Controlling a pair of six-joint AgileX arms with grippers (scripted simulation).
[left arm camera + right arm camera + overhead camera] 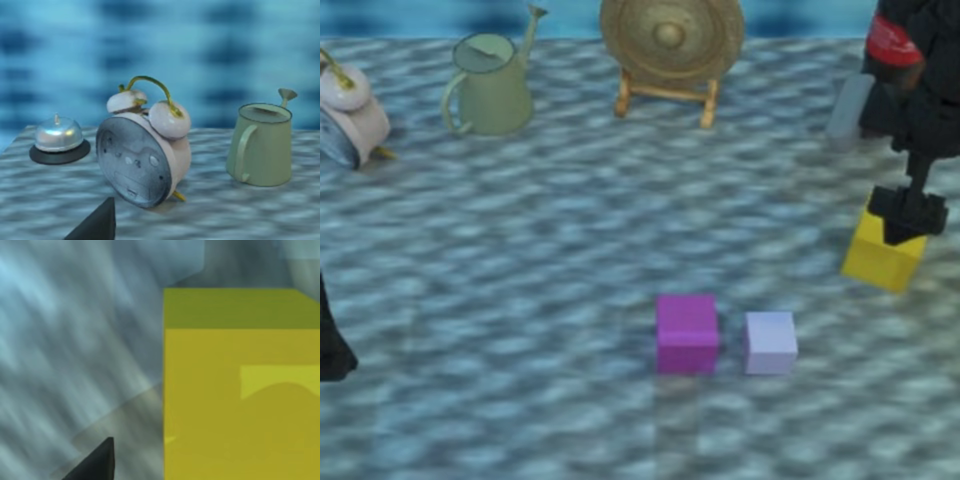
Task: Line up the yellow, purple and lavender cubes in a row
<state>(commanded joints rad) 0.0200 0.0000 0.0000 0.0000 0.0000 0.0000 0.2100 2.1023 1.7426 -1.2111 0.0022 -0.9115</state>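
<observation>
Yellow cube [880,262] rotated diagonal to table edges, under right end effector [908,215]

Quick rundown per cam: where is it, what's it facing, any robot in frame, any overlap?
Top: overhead, facing table; right end effector over yellow cube, left arm parked at left edge.
Left wrist: faces alarm clock, watering can; dark fingertip shows.
Right wrist: close on yellow cube; fingertip shows.
Shared: clock and can in top and left wrist.
</observation>
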